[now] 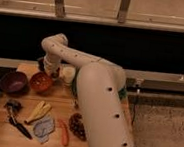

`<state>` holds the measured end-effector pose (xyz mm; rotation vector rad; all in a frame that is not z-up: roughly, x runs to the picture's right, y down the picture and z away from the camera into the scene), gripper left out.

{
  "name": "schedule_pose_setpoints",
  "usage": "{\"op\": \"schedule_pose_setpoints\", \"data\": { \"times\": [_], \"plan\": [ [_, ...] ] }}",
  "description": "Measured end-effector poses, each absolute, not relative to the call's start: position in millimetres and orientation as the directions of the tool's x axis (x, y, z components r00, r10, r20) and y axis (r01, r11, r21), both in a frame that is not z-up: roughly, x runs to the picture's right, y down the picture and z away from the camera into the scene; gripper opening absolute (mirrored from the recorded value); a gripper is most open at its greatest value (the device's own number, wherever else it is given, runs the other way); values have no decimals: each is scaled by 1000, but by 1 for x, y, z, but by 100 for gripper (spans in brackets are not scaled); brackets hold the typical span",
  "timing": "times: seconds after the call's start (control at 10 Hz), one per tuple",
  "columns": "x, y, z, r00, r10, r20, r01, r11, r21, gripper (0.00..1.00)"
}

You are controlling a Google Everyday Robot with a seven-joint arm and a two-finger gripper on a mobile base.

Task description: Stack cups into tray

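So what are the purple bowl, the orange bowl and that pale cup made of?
The purple bowl looks like plastic: even dark colour, dull sheen. The orange-red bowl is probably the same plastic, with uniform colour and a soft highlight inside. The cream cup is smooth and plain, plastic or glazed ceramic; I can't tell which. The gripper hangs low between that bowl and the cup.

Dim warm light; the hand sits in shadow beside the orange bowl
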<state>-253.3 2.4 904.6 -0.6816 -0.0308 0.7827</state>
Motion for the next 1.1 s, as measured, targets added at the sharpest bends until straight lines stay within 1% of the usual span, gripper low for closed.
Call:
{"op": "schedule_pose_setpoints", "data": {
  "times": [0.1,0.2,0.4,0.6,0.7,0.8,0.9,1.0,1.1],
  "plan": [
    [-253,2,904,720,659,-219,-640,508,-577,0],
    [-253,0,900,720,660,-215,-638,508,-578,4],
    [-253,-3,894,722,661,-202,-633,516,-577,25],
    [-251,-5,889,722,664,-197,-634,519,-573,41],
    [-249,-6,887,721,665,-196,-636,522,-568,43],
    [-248,-7,885,720,666,-194,-637,525,-564,40],
    [-246,-8,883,722,664,-194,-637,530,-560,31],
    [-244,-7,883,726,658,-200,-637,533,-557,19],
    [-244,-6,883,729,654,-201,-635,537,-555,15]
  ]
}}
